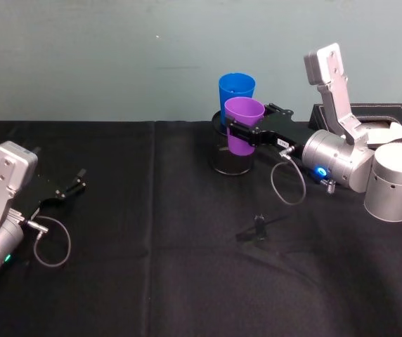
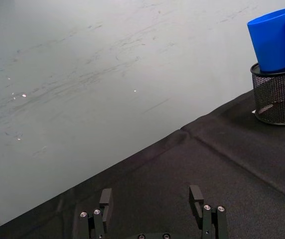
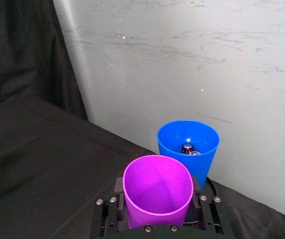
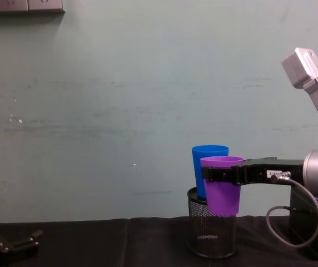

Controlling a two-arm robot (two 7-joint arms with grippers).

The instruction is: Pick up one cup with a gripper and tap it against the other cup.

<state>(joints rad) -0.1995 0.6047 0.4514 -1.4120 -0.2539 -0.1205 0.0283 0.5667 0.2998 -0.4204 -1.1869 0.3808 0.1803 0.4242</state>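
Smooth tapered purple plastic tumbler (image 1: 244, 125) clamped upright in right gripper (image 1: 240, 132), held off the table, just in front of bright blue plastic tumbler (image 1: 236, 90); contact between them not discernible. Blue tumbler seated in black mesh pen holder (image 4: 212, 233). Left gripper (image 1: 69, 187) idle at table's left, jaws apart and empty.

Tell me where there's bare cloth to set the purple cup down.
Open cloth lies between the left gripper and the mesh holder, and in front of the holder, apart from a small black object. It's crowded around the holder: blue cup, purple cup, right gripper, and a black box behind the arm.
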